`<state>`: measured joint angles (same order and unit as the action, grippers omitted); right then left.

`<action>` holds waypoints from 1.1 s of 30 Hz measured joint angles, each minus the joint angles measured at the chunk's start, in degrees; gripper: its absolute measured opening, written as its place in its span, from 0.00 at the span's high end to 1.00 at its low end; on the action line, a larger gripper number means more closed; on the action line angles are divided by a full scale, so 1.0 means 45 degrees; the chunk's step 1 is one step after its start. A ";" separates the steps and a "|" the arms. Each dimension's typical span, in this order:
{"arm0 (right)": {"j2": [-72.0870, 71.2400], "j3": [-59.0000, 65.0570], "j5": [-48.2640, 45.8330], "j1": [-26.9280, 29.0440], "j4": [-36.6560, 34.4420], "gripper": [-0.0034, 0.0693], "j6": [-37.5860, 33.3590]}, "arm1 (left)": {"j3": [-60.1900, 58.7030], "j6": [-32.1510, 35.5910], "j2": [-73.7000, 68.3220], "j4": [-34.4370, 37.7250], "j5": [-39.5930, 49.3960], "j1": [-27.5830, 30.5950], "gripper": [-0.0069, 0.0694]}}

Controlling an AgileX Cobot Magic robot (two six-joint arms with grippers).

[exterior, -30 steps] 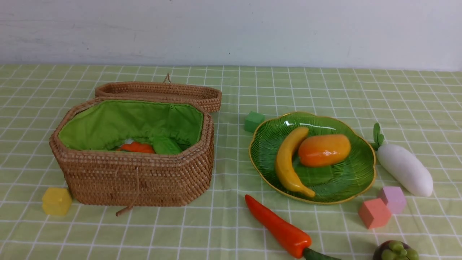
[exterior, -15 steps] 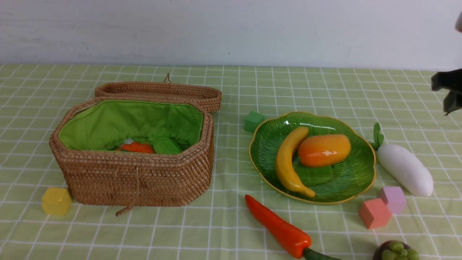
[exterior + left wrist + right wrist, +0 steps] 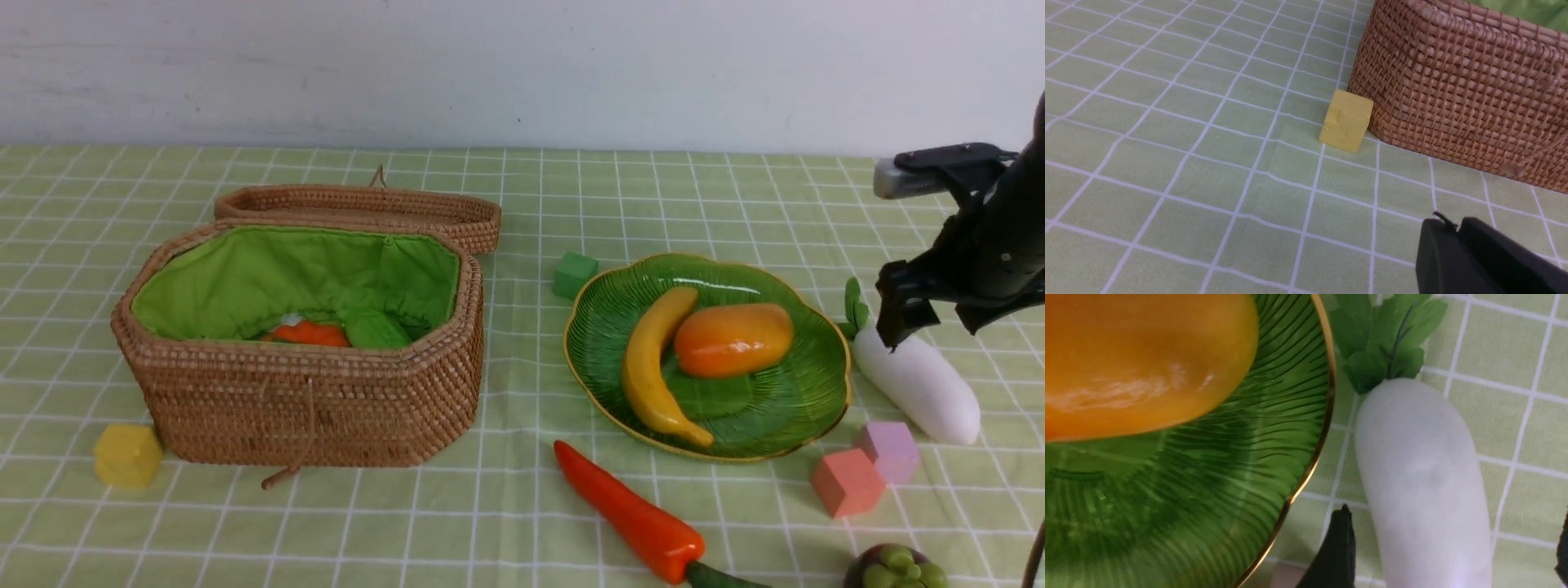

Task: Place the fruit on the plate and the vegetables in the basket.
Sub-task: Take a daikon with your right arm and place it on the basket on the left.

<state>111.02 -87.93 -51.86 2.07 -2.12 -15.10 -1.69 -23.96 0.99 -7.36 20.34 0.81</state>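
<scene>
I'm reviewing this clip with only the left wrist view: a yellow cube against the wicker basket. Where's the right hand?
Observer: The right hand hangs open over the white radish, a finger on either side of it, just beside the plate.
Operator: What's on the plate?
Observer: Only the banana and the mango.
Operator: Besides the radish, what's not yet sorted?
Observer: The red chili and the mangosteen, both lying on the cloth nearer the robot than the plate.
</scene>
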 joint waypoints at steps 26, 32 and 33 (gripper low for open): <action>-0.0727 -0.2479 -0.1429 -0.0137 0.1283 0.30 0.3705 | 0.0000 0.0000 0.0000 0.0000 0.0000 0.0000 0.82; -0.2769 -0.3629 0.0246 -0.2224 -0.1280 0.30 0.3356 | 0.0000 0.0000 0.0000 0.0000 0.0000 0.0000 0.82; -0.2958 -0.3676 0.0829 -0.3034 -0.2070 0.30 0.2966 | 0.0000 0.0000 0.0000 0.0000 0.0000 0.0000 0.82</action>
<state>97.71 -104.48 -48.13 -11.58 -11.44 -1.76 -1.69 -23.96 0.99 -7.36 20.34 0.81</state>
